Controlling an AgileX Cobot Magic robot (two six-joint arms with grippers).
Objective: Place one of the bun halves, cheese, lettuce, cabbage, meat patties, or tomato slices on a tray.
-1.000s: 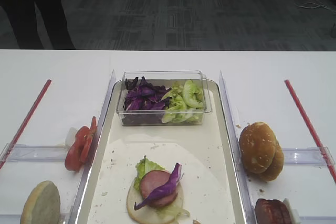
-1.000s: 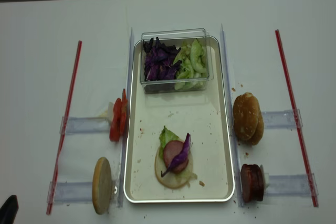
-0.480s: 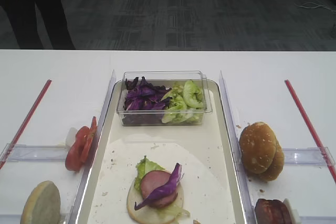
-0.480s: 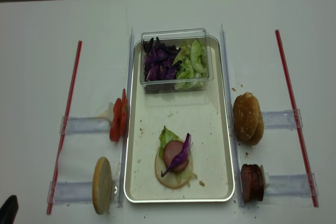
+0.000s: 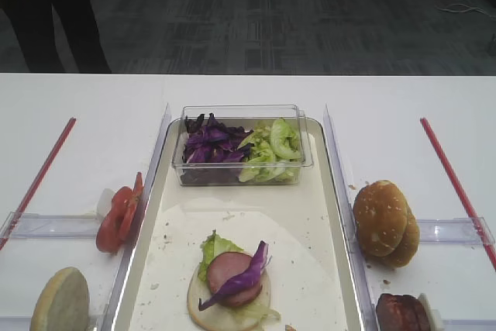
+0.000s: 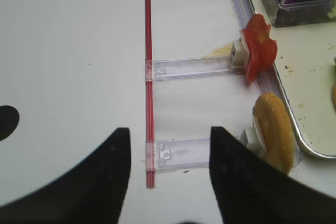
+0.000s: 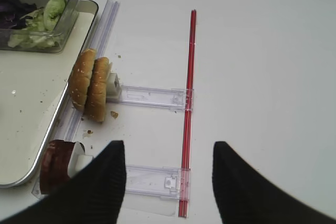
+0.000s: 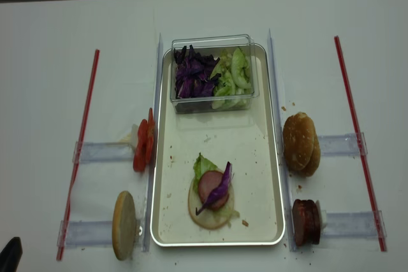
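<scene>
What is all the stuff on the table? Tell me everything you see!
tray: one, silver, centre of table.
clear tub: one, far end of tray, holding purple cabbage and green lettuce.
stack: one, near end of tray: bun half, lettuce, pink meat patty, purple cabbage strip on top.
tomato slices: red, left of tray.
bun half: one, tan, near left.
seeded buns: two, brown, right of tray.
meat patties: dark brown, near right.
red strips: two, outer sides.
left gripper: black, open, empty.
right gripper: black, open, empty.

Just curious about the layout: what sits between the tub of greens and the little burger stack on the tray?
Only bare, crumb-dotted tray surface separates the clear tub from the stack; the realsense high view shows it.
</scene>
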